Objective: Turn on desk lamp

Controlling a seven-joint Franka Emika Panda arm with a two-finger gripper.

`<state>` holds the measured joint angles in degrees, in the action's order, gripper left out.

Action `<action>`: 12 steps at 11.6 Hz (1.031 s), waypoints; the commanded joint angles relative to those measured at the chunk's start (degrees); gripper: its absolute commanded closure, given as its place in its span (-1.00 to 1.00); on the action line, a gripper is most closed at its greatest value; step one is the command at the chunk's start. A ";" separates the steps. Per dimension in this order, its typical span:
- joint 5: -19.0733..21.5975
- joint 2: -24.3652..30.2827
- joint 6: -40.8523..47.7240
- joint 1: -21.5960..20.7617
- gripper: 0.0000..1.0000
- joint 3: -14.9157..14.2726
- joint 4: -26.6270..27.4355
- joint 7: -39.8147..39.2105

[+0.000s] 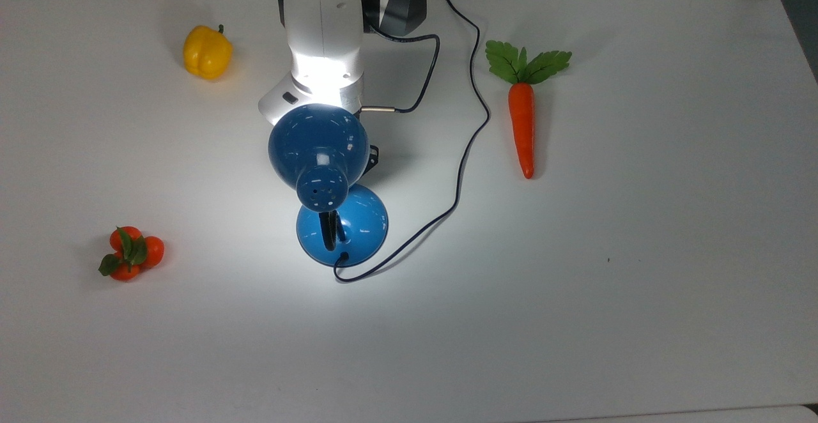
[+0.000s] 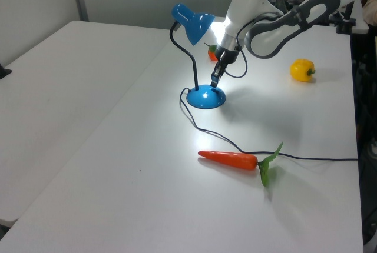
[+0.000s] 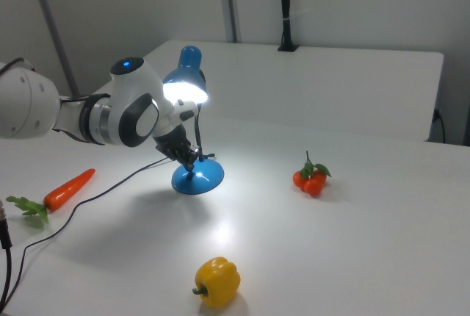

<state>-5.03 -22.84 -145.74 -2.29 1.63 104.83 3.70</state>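
- Near the middle of the white table (image 1: 639, 282): desk lamp (image 1: 318, 154) upright on its round blue base (image 2: 206, 97), black neck arching up to the dome shade.
- Lit: bright glow under the shade in the right view, pool of light spread over the table around the base, white glare on the arm's wrist.
- Vent holes on the cap facing up in the top view.
- Thin black cord (image 1: 460, 174) leaving the base's near edge in the top view, looping toward the top view's right, then running up past the arm.
- Gripper (image 2: 214, 80) pointing down, just above the base's far side in the left view; beside the neck in the right view (image 3: 189, 159).
- Jaws: pressed together, holding nothing; tip looks dark and narrow, contact with the base cannot be told.
- Carrot (image 1: 523, 113) lying well apart, on the top view's right, green leaves toward the far edge.
- Yellow bell pepper (image 1: 206, 52) at the top view's upper left, near the arm.
- Cluster of small red tomatoes with leaves at the top view's lower left, well apart from the lamp.
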 commanded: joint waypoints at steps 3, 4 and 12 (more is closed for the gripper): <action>-0.15 8.31 18.86 0.00 1.00 0.12 0.29 0.78; -0.24 9.64 22.31 0.00 1.00 0.04 0.29 0.78; -0.15 19.06 45.68 0.44 1.00 -0.05 -6.62 -2.55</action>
<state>-5.05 -4.57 -106.60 -2.14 1.62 102.05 3.58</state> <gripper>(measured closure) 0.991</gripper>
